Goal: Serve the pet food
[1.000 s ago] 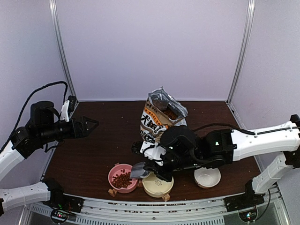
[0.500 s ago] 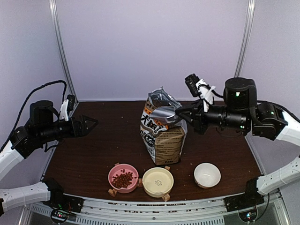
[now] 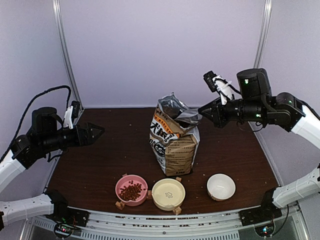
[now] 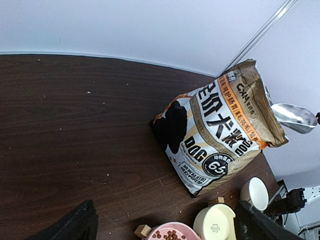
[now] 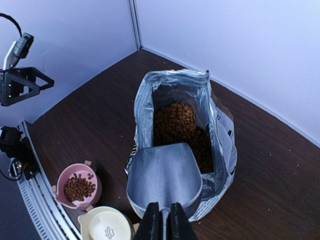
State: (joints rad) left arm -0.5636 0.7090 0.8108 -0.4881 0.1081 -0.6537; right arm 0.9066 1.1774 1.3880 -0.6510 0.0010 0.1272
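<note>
Black left gripper (image 3: 100,131) hangs over the table's left side, jaws spread wide, holding nothing, well apart from everything else. Right of it, at the near edge, stands a round pink bowl (image 3: 120,184) with a small heap of dark reddish-brown pet food (image 3: 131,191) in it. Just beside it, a round cream bowl with a paw print (image 3: 168,194) is empty. Behind them the kraft-brown printed bag with an orange band (image 3: 172,145) stands upright, mouth open, with more kibble visible well down inside its foil lining. A shiny metal scoop (image 5: 165,172), empty, is poised at the bag's mouth, its handle clamped in the closed right gripper (image 3: 204,111). Farthest right, a round white bowl (image 3: 221,186) is also empty.

Judgement: the step in hand is a refill, probably for the cream bowl. The scoop should enter lip-first down the middle of the opening, clear of the crumpled liner edge, since the bag is unbraced and could tip. Level it before lifting out to limit spillage.

Surface: dark brown wood-grain table (image 3: 95,165), with a few pale crumbs. Enclosure: plain pale lilac walls, metal posts at the rear corners.
</note>
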